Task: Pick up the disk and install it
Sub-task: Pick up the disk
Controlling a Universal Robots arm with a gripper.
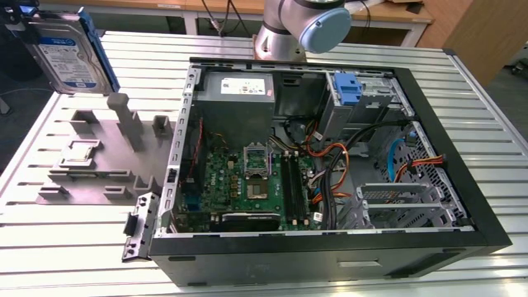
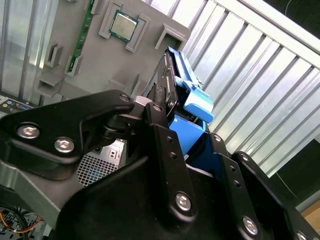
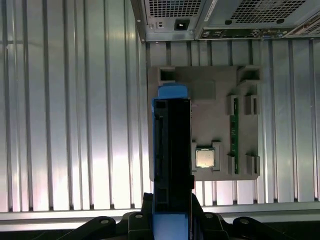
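Note:
The disk, a grey metal drive with a white-and-blue label and a blue bracket, hangs upright in the air at the exterior view's far left, above the grey holder plate. My gripper grips its upper end, shut on it. In the first wrist view the disk is edge-on between my black fingers, over the holder plate. In the second wrist view the fingers clamp the blue bracket. The open computer case lies to the exterior view's right of the disk.
Inside the case are a power-supply box, a motherboard, cables, a cage with a blue latch and a silver cage. The holder plate carries a processor chip and a memory stick. The arm's base stands behind the case.

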